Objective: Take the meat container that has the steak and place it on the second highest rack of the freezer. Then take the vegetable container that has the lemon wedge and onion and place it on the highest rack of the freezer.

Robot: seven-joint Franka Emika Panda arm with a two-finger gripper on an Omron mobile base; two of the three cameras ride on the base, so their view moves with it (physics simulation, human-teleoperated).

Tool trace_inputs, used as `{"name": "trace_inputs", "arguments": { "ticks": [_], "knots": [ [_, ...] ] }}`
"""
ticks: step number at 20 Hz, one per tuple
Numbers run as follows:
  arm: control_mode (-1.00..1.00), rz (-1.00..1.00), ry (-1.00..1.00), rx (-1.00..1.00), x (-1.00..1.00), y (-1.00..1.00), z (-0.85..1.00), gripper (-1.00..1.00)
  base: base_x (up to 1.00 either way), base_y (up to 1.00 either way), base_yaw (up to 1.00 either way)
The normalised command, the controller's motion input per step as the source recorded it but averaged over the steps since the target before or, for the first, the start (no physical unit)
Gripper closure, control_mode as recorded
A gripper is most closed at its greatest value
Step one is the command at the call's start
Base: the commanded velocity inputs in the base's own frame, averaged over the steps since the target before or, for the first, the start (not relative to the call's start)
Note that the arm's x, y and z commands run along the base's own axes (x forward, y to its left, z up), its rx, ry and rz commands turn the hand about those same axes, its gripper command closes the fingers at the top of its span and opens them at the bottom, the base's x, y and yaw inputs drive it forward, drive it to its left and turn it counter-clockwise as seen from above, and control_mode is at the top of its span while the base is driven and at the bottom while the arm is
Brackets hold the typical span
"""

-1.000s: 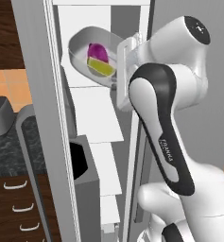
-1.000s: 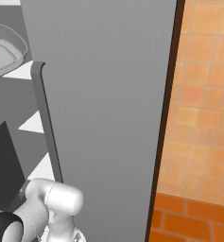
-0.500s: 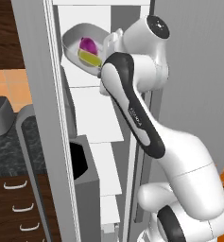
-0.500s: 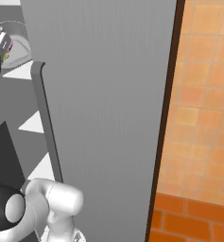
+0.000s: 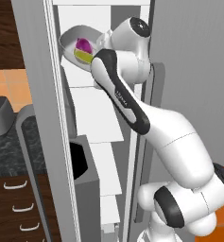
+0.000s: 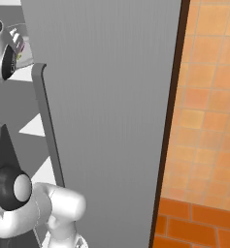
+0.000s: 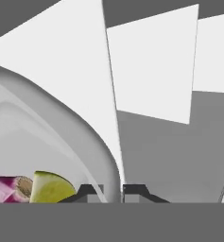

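The vegetable container [image 5: 72, 41], a pale grey bowl, hangs tilted inside the open freezer [image 5: 37, 94] near its top. In it lie the purple onion [image 5: 83, 46] and the yellow-green lemon wedge [image 5: 84, 57]. In the hand view both sit at the lower left: onion [image 7: 7, 190], lemon wedge [image 7: 49, 188]. My gripper [image 7: 112, 193] is shut on the container's rim [image 7: 85, 137], one fingertip on each side. White shelves [image 5: 92, 113] step down below the container; I cannot tell which rack lies under it. The meat container with the steak is out of view.
The freezer's grey door [image 6: 111, 97] with its long bar handle [image 6: 48, 140] stands open on the left. Lower in the freezer is a dark bin [image 5: 80, 160]. At the left are a dark counter [image 5: 9, 146] with wooden drawers and a grey appliance [image 5: 0, 116]. Orange tiles [image 6: 208, 121] cover the floor.
My arm has swung left and deeper into the freezer, carrying the container left and slightly up. The grip on its rim is unchanged.
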Motion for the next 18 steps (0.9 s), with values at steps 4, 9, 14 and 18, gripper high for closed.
{"name": "trace_inputs", "arguments": {
  "ticks": [4, 9, 14, 18],
  "knots": [
    [-1.00, -0.03, 0.00, -0.08, 0.54, 0.00, -0.32, 1.00, 0.00, 0.00, 0.00],
    [-1.00, -0.05, 0.00, -0.09, 0.38, 0.00, -0.27, 1.00, 0.00, 0.00, 0.00],
    [-1.00, -0.05, 0.00, -0.07, 0.35, 0.00, -0.27, 1.00, 0.00, 0.00, 0.00],
    [-1.00, -0.05, 0.01, -0.05, 0.37, 0.00, -0.27, 1.00, 0.00, 0.00, 0.00]
  ]
}}
